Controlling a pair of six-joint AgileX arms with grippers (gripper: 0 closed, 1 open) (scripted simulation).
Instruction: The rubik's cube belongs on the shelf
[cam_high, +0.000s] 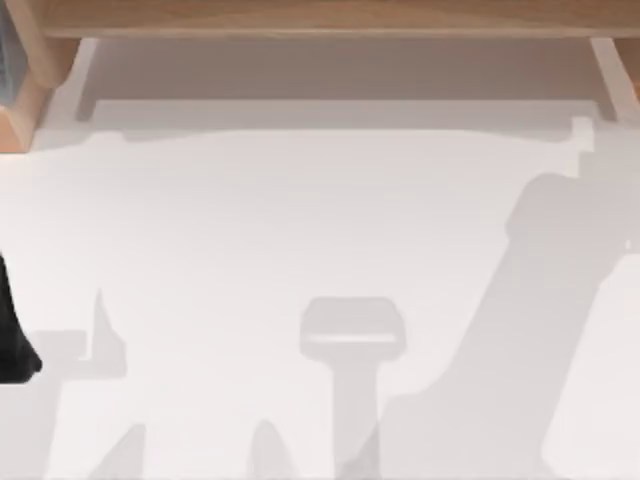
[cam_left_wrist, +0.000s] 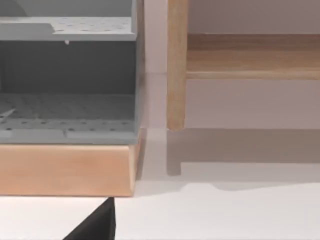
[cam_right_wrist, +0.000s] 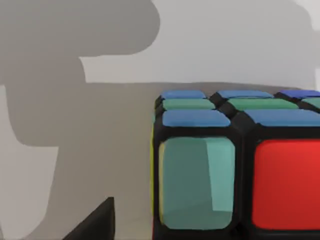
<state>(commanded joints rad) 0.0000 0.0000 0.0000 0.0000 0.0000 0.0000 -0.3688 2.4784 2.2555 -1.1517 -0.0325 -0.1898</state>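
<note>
Right gripper (cam_right_wrist: 95, 226): a black, matt, wedge-shaped part of it is seen at the edge of the right wrist view. Whether this pincer is wide, narrow or holding anything cannot be told.

Rubik's cube (cam_right_wrist: 235, 170): it is seen very close before the right gripper, against the white table. Smooth, rounded square stickers are set in a glossy black grid. Blue and green stickers are noted on the upper face, a pale green and a red one on the near face, and a thin yellow strip on the side face. Whether the cube rests on the table or is lifted cannot be told.

Shelf (cam_high: 320, 15): a long, light-brown board with visible wood grain is recorded along the far edge of the table (cam_high: 250, 230), carried on slanted wooden side supports at the left and right. In the left wrist view its flat, square-edged upright (cam_left_wrist: 176, 65) is seen standing on the table, with the board joined to it.

Left arm (cam_high: 12, 330): a black form is noted at the table's left edge. The left gripper (cam_left_wrist: 95, 227) is faced toward a grey perforated rack (cam_left_wrist: 70, 105) set on a plain wooden base (cam_left_wrist: 65, 167), just beside the shelf's upright. The state of this pincer cannot be told.

The table is plain, white and smooth, with soft grey shadows cast across it.
</note>
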